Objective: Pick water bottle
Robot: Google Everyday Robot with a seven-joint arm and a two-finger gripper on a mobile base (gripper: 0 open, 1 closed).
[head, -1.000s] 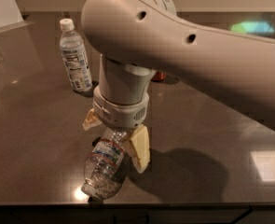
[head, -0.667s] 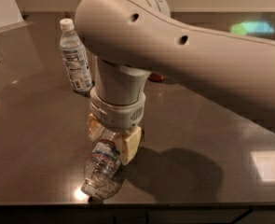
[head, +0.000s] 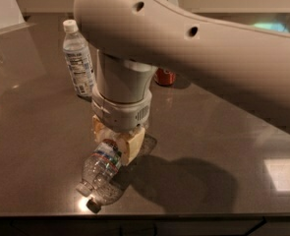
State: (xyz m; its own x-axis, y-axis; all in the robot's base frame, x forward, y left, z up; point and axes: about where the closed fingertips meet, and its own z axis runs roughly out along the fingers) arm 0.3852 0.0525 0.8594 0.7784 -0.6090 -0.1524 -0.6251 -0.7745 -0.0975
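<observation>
The water bottle, clear and ribbed with a red-edged label band, lies on its side on the dark table near the front edge. Its neck points toward the front left. My gripper comes straight down from the large pale arm and is shut on the bottle's base end. One tan finger shows on the right of the bottle and the other on its left. The arm's wrist hides the bottle's far end.
A smoother upright bottle with a white cap stands at the back left. A red can stands behind the arm. The table's front edge runs just below the lying bottle. A white panel stands at the far left corner.
The tan fingers, wide apart a second ago, have closed in on the lying bottle's base end. The bottle has shifted slightly.
</observation>
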